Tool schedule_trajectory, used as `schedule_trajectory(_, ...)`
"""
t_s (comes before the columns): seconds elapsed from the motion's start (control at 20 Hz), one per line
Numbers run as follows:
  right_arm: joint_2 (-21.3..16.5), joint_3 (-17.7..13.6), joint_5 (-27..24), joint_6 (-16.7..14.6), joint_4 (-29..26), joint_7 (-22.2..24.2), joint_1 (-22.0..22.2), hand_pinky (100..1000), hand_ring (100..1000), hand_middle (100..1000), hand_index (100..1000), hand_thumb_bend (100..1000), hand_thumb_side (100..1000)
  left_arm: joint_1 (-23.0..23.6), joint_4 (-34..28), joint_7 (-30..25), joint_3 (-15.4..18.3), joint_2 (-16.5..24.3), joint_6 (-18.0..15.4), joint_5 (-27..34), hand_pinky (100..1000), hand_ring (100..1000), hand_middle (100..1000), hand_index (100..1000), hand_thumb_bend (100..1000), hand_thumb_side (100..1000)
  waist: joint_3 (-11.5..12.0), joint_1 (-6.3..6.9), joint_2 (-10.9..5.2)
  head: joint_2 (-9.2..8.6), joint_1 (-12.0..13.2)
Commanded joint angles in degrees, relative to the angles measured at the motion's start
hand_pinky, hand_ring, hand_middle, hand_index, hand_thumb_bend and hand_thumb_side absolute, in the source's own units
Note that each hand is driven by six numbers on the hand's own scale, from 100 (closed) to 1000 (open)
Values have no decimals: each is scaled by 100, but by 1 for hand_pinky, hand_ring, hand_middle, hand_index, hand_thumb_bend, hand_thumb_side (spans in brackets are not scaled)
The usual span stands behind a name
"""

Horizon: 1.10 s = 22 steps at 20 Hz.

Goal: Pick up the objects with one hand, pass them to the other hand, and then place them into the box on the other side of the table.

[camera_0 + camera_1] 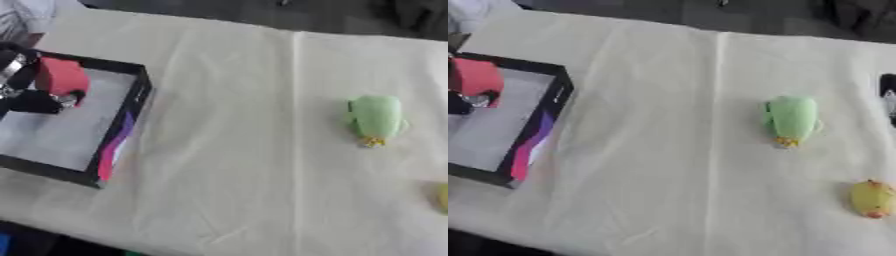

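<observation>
Left hand [35, 97] around red object [61, 76], above box [131, 107]

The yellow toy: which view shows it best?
The right eye view: the yellow toy shows whole on the table there, near the right edge. The left eye view shows only a sliver of it, cut off by the right edge.

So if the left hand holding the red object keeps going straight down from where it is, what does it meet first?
Most likely the pale grey floor of the black-rimmed box: the left hand, fingers curled round the red block-shaped object, hangs over it. Height above the floor is unclear.
</observation>
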Motion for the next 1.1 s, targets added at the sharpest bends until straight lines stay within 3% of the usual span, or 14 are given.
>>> schedule_trajectory(0.05, -202, -107, -34, -18, -105, -57, -54, 889, 809, 851, 847, 417, 140, -122, 69, -298, 152, 172, 58, -314, 934, 899, 740, 843, 764, 231, 0, 20, -88, -52, 24)
schedule_trajectory(0.3, -203, -113, -43, -25, -105, -67, -47, 889, 809, 851, 847, 417, 140, -159, 69, -593, 243, 118, 44, -739, 934, 899, 740, 843, 764, 231, 7, 18, -90, -50, 18)
schedule_trajectory(0.35, -204, -114, -43, -25, -105, -68, -46, 890, 810, 851, 847, 417, 142, -161, 68, -628, 256, 112, 40, -790, 1000, 953, 788, 899, 921, 480, 8, 17, -91, -51, 17)
schedule_trajectory(0.5, -214, -126, -39, -52, -105, -78, -52, 890, 810, 851, 848, 415, 144, -143, 168, -681, 261, 132, 200, -1022, 1000, 954, 788, 899, 931, 492, 10, 15, -94, -70, 2)
schedule_trajectory(0.55, -218, -133, -44, -52, -105, -80, -50, 890, 810, 851, 847, 415, 144, -152, 137, -708, 268, 114, 245, -1117, 1000, 953, 785, 897, 909, 468, 13, 16, -95, -71, -8)
schedule_trajectory(0.65, -222, -155, -52, -49, -105, -88, -42, 889, 809, 850, 847, 412, 143, -176, -8, -723, 347, 47, 292, -1207, 1000, 950, 773, 887, 735, 278, 24, 12, -100, -72, -83)
schedule_trajectory(0.75, -235, -199, -74, -32, -105, -112, -17, 889, 808, 850, 846, 411, 143, -216, -258, -606, 514, -71, 220, -1103, 1000, 938, 762, 871, 652, 335, 40, -2, -104, -69, -291)
schedule_trajectory(0.9, -320, -259, -187, 26, -105, -67, 57, 889, 809, 852, 849, 406, 160, -307, -683, -355, 813, -317, 5, -854, 946, 906, 754, 831, 619, 419, 65, -36, -111, -66, -695)
schedule_trajectory(1.1, -508, -166, -515, 151, -105, 248, 279, 885, 808, 860, 861, 351, 238, -426, -1268, 4, 879, -664, -347, -496, 912, 884, 764, 826, 610, 511, 88, -72, -116, -65, -1100)
